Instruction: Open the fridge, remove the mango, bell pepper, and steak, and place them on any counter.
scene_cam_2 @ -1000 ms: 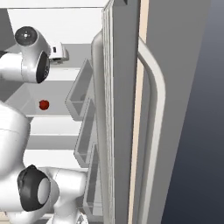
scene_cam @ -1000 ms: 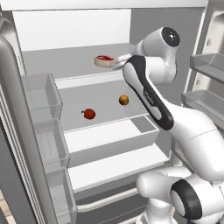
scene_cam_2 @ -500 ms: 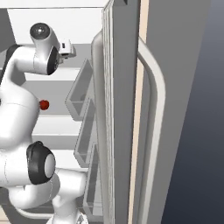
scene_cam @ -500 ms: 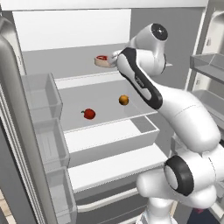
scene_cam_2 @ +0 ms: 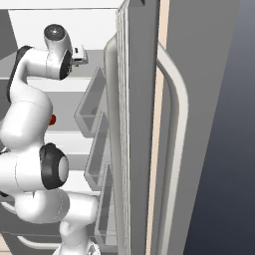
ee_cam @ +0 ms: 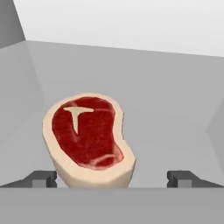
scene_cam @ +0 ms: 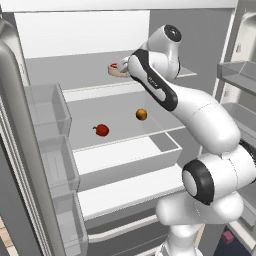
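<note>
Three task items sit inside the open dark grey French-door fridge (scene_cam: 60, 55), and over the last second the white arm swings up so its two-finger gripper (ee_cam: 111, 178), jaws spread wide and empty, now straddles the flat red steak with pale edge (ee_cam: 87, 139) on the upper shelf, so a grasp looks next. Small orange-yellow mango (scene_cam: 141, 114) and small red bell pepper (scene_cam: 102, 130) wait one shelf down. Arm hides most of the steak in the left base view; counter unseen.

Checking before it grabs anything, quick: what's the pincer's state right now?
Pincer: open, holding nothing; its tips stand either side of the steak on the fridge shelf.
</note>
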Tool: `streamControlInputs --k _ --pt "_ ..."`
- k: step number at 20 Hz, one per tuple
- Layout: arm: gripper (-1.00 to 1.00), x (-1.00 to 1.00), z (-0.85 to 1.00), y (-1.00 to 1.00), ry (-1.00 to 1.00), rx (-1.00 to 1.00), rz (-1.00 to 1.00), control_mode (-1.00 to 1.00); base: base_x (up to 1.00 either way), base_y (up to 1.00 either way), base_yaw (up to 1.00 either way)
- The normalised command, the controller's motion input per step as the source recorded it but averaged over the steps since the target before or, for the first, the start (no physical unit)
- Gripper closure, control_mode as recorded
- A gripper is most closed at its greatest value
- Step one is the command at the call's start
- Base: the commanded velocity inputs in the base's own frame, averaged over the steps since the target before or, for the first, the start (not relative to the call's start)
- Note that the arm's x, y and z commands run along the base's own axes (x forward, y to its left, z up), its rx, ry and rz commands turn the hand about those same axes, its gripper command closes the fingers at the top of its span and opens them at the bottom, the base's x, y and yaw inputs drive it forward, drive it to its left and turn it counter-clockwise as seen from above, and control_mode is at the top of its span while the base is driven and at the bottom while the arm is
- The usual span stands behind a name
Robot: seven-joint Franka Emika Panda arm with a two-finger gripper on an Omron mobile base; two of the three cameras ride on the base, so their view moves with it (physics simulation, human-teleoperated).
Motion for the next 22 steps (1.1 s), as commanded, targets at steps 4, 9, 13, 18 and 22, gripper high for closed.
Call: streamControlInputs --k 4,9,13,18,22 --pt "-1.00 0.24 -0.13 0.13 0.08 0.00 0.10 -1.00 0.00 0.00 0.00" --pt "-1.00 0.30 -0.12 0.11 0.03 0.00 0.09 -1.00 0.00 0.00 0.00" --pt "-1.00 0.35 -0.13 0.21 0.04 0.00 0.08 -1.00 0.00 0.00 0.00" --pt "1.00 0.03 -0.28 0.46 0.06 0.00 0.07 -1.00 0.00 0.00 0.00" --pt "1.00 0.00 -0.17 0.50 0.02 0.00 0.03 -1.00 0.00 0.00 0.00"
